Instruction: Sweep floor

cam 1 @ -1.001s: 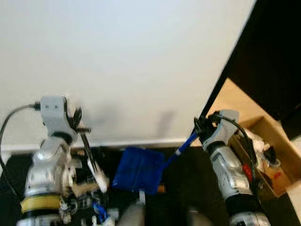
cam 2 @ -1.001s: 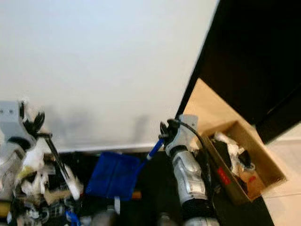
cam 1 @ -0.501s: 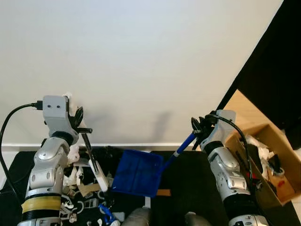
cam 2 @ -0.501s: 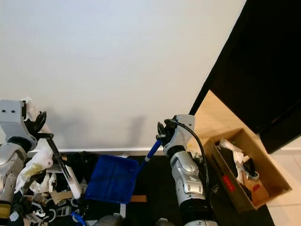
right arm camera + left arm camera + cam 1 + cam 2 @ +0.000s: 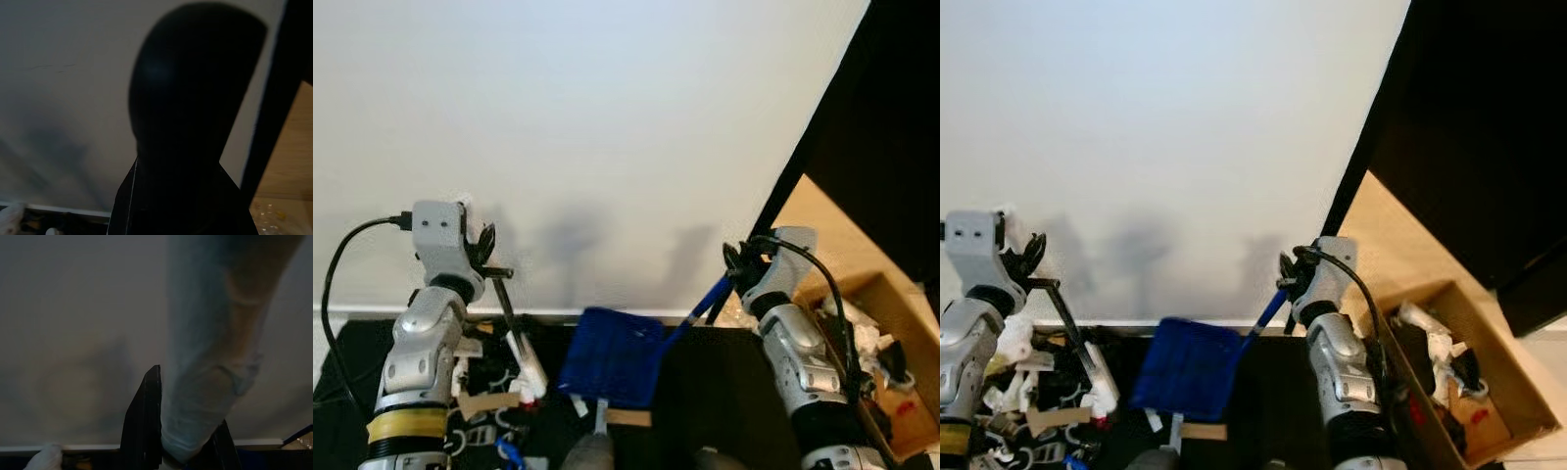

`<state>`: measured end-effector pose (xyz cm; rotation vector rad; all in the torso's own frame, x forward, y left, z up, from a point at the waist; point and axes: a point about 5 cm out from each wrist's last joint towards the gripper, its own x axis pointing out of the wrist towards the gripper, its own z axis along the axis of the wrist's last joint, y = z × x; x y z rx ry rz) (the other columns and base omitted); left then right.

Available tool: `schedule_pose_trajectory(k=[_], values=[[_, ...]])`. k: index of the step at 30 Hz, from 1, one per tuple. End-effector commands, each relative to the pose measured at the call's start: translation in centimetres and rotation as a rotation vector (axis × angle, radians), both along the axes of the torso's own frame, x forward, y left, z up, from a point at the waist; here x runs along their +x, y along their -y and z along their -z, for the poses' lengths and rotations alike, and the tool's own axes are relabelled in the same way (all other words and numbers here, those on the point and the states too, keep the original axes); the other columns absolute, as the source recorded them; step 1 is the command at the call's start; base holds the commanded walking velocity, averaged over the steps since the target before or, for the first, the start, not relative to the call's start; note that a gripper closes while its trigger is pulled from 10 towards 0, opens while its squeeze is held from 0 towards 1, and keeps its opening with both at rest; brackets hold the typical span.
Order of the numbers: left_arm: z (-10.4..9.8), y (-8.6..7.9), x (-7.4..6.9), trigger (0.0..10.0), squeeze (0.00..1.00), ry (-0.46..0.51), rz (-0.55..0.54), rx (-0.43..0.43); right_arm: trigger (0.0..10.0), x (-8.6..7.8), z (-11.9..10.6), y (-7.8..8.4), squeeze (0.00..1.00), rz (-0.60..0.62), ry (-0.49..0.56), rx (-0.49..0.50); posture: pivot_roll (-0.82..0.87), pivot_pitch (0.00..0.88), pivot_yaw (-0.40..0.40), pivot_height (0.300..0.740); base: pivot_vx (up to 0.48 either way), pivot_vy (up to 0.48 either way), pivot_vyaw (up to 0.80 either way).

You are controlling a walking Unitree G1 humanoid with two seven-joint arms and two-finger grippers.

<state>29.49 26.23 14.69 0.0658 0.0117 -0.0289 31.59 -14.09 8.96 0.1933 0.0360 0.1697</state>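
Left tool (image 5: 487, 257) grips a thin brush (image 5: 514, 338) — its white head down among litter (image 5: 475, 392) on the dark floor (image 5: 705, 392). Right tool (image 5: 736, 268) is clamped on the blue dustpan (image 5: 612, 357) handle — pan resting by the wall (image 5: 587, 127), a box (image 5: 1469, 392) at right.

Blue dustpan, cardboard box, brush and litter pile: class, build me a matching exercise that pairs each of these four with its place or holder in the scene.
Things:
1. blue dustpan
2. cardboard box
3. brush
4. litter pile

Places:
A. held by the left claw
B. on the dark floor by the robot's left arm
C. its blue handle held by the right claw
D. at the robot's far right, full of rubbish

Pairs: 1-C, 2-D, 3-A, 4-B
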Motion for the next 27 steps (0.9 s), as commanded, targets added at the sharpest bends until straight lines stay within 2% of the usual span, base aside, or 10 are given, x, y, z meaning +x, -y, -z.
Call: schedule_pose_trajectory(k=[1,16,22,25,27], values=[[0.0,-0.5,-0.3,10.0,0.0,0.002,-0.018,0.024,10.0,-0.1,-0.1,-0.3,0.0,-0.002,0.016,0.029,0.2,0.14,-0.004,0.74,0.0,0.0,0.0],[0.5,-0.3,-0.7,10.0,0.0,-0.012,-0.002,0.027,10.0,-0.1,-0.2,-0.3,0.0,-0.004,0.018,0.029,0.2,0.142,-0.005,0.74,0.0,0.0,0.0],[0.5,0.0,-1.1,10.0,0.0,-0.009,0.051,0.044,10.0,-0.1,-0.3,-0.2,0.0,-0.004,0.029,0.007,0.2,0.143,-0.004,0.74,0.0,0.0,0.0],[0.3,0.1,-1.2,10.0,0.0,0.0,0.066,0.026,10.0,-0.1,-0.5,0.0,0.0,-0.001,0.042,-0.013,0.21,0.145,-0.002,0.74,0.0,0.0,0.0],[0.3,0.1,-1.2,10.0,0.0,-0.001,0.072,0.015,10.0,0.3,-0.8,0.7,0.0,0.018,0.048,-0.011,0.21,0.145,-0.002,0.74,0.0,0.0,0.0]])
